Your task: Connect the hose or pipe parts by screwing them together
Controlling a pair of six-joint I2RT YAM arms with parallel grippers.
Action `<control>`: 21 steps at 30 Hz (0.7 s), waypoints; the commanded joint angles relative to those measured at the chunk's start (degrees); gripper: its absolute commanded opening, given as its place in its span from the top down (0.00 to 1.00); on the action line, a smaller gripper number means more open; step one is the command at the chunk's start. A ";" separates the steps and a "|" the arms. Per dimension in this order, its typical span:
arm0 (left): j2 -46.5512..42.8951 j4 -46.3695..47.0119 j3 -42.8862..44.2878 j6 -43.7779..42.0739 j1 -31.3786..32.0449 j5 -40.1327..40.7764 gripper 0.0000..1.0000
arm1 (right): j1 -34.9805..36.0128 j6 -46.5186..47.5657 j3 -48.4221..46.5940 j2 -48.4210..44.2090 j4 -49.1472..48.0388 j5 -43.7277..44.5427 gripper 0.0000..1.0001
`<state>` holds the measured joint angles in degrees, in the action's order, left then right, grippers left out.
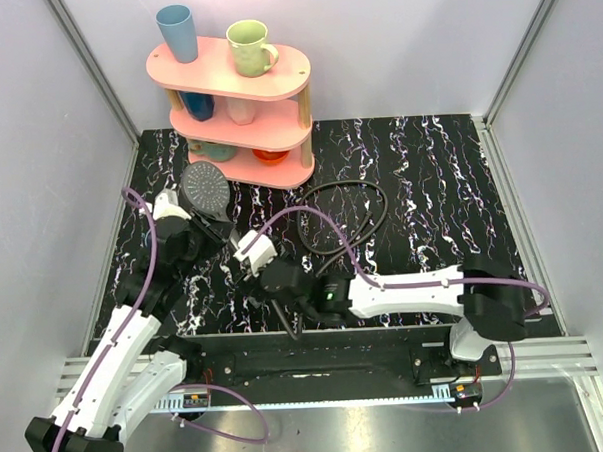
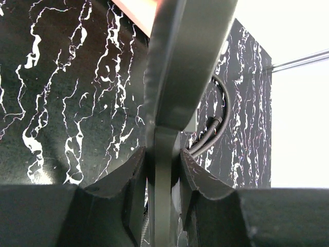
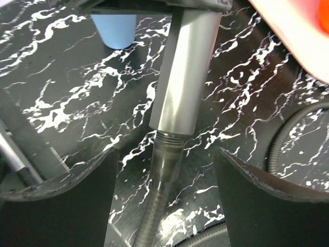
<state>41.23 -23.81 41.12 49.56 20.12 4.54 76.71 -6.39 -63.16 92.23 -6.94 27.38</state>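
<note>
The shower head (image 1: 205, 187), with its round grey perforated face, lies tilted at the back left of the marbled mat. My left gripper (image 1: 202, 233) is shut on the shower head's neck (image 2: 163, 170). The silver handle (image 3: 182, 77) ends in a thread, and the hose's nut (image 3: 167, 159) sits against it, with a few threads showing. My right gripper (image 3: 164, 175) is open, its fingers (image 3: 262, 200) standing apart on either side of the nut and touching nothing. The black hose (image 1: 346, 219) loops on the mat to the right.
A pink three-tier shelf (image 1: 237, 79) with several cups stands at the back, just behind the shower head. A blue cup (image 3: 114, 28) shows beyond the handle. Grey walls close in the left and right sides. Purple cables run along both arms.
</note>
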 commanded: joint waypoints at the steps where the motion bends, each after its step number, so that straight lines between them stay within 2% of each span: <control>1: -0.71 2.90 5.46 0.71 -0.08 3.20 1.00 | 2.65 5.51 -7.14 4.52 2.18 14.10 0.20; 7: -1.59 1.84 5.72 1.15 -0.08 4.08 1.00 | 3.54 5.87 -9.18 7.79 3.16 16.22 0.32; 11: -2.03 1.66 4.76 1.76 -0.17 3.82 1.00 | 3.63 6.13 -9.35 7.88 2.11 16.31 0.51; 12: -2.21 1.66 4.49 2.03 -0.17 3.38 1.00 | 3.63 6.13 -9.01 7.71 1.58 16.31 0.62; 14: -3.17 2.45 2.92 3.43 -0.17 2.24 1.00 | 3.71 6.04 -8.48 7.27 -0.70 16.04 0.73; 15: -3.70 3.24 1.87 4.13 -0.08 0.23 1.00 | 3.63 7.69 -7.34 6.66 -2.10 15.78 0.83; 18: -8.09 8.16 -4.54 7.56 -0.08 -2.24 1.00 | 2.14 6.75 -5.49 4.82 -6.67 12.19 0.97; 21: -14.40 15.01 -10.70 9.50 -0.08 -4.17 1.00 | -0.23 3.41 -3.57 1.92 -8.00 4.64 1.00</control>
<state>33.56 -20.99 36.47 54.43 19.66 6.63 79.37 0.10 -68.10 99.74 -6.26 40.16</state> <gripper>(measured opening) 0.308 0.270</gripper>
